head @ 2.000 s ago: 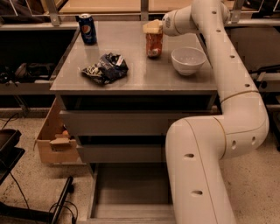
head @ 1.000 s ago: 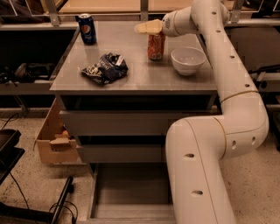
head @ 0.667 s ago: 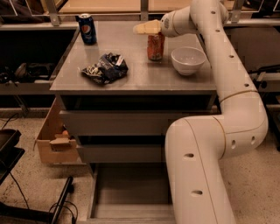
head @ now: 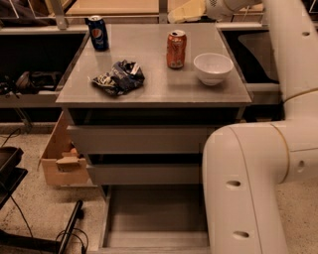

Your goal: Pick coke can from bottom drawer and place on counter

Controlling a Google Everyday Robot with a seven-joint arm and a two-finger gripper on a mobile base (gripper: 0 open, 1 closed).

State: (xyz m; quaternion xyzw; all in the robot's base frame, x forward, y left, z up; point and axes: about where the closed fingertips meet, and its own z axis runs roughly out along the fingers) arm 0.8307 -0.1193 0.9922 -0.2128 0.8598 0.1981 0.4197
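Note:
The coke can (head: 176, 49) stands upright on the counter (head: 154, 87), near its back right, left of a white bowl. My gripper (head: 180, 14) is raised above and behind the can, at the top edge of the view, apart from the can and holding nothing. The bottom drawer (head: 155, 218) is pulled out at the foot of the cabinet and its grey floor is bare.
A blue Pepsi can (head: 98, 32) stands at the counter's back left. A crumpled chip bag (head: 118, 78) lies left of centre. A white bowl (head: 212, 68) sits right of the coke can. A cardboard box (head: 60, 158) is on the floor at left. My arm (head: 248, 188) fills the right side.
My gripper has let go of the coke can and risen up and back from it. The can stays upright on the counter.

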